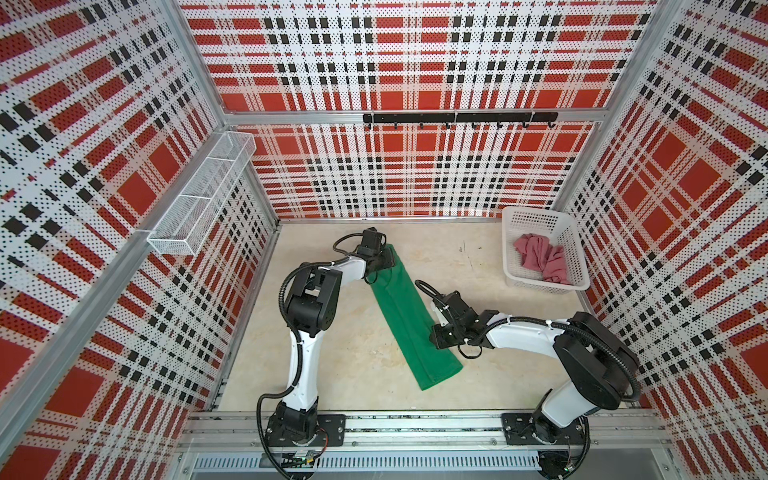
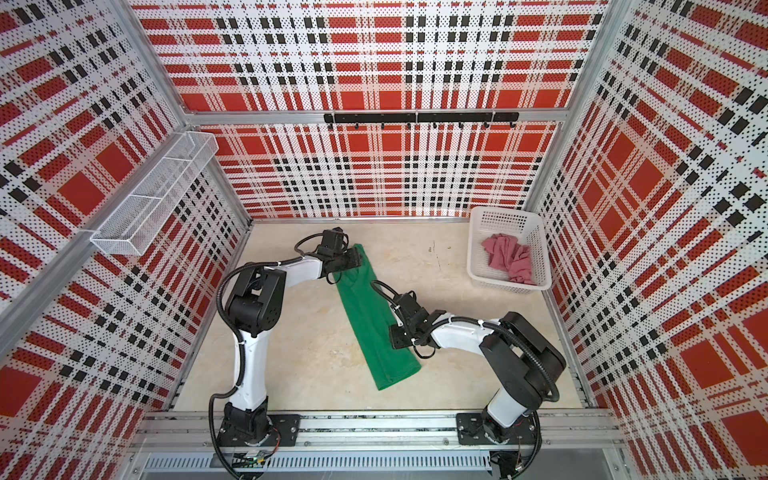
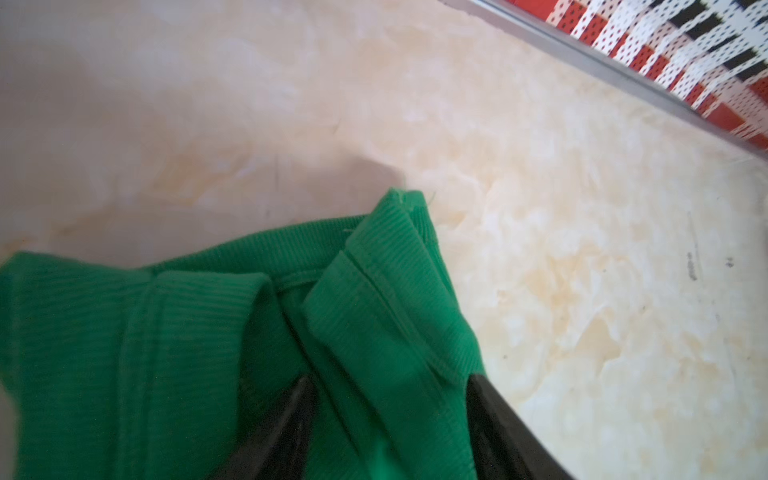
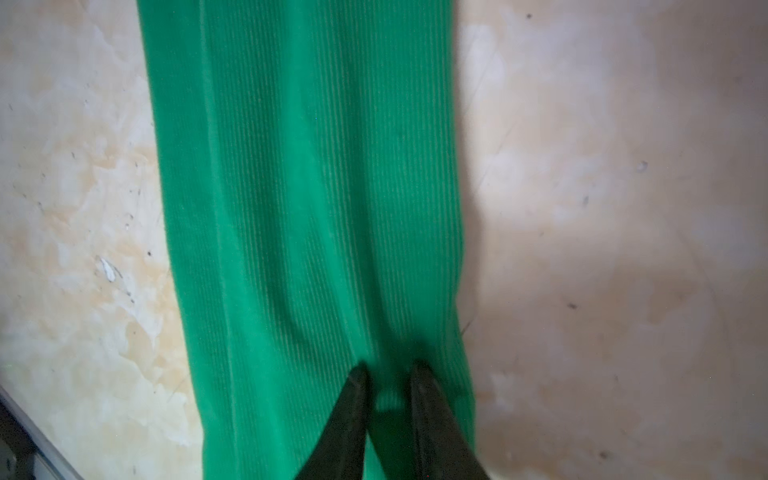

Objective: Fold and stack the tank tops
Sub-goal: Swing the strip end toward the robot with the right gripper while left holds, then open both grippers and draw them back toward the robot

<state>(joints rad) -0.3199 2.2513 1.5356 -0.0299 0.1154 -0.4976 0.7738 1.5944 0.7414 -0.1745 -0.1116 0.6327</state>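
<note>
The green tank top (image 1: 399, 316) lies on the surface (image 1: 332, 340) as a long, narrow strip, already doubled lengthwise, running diagonally from the far strap end to the near hem. The pink tank top (image 1: 542, 259) sits crumpled in the white basket (image 1: 540, 284), well apart at the far right. In the left wrist view the left gripper (image 3: 390, 379) has its jaws well apart, astride the layered straps, and no firm pinch shows. In the right wrist view the right gripper (image 4: 390, 370) is nearly closed on a small pucker of the green cloth, with creases running into its tips. In a top view this hold sits on the strip's right edge, below mid-length. Assessment: the step in hand is the straightening of the strip. Recommendations: the left gripper should close on every strap layer at once, since a single layer would peel the lengthwise fold open. The strap end should travel low and straight along the strip's own axis. The right gripper's pinch should serve as anchor and give way only once the cloth is laid straight. Risks noted: the ribbed cloth is soft and will sag, the straps may slip, and the edges may skew.
</note>
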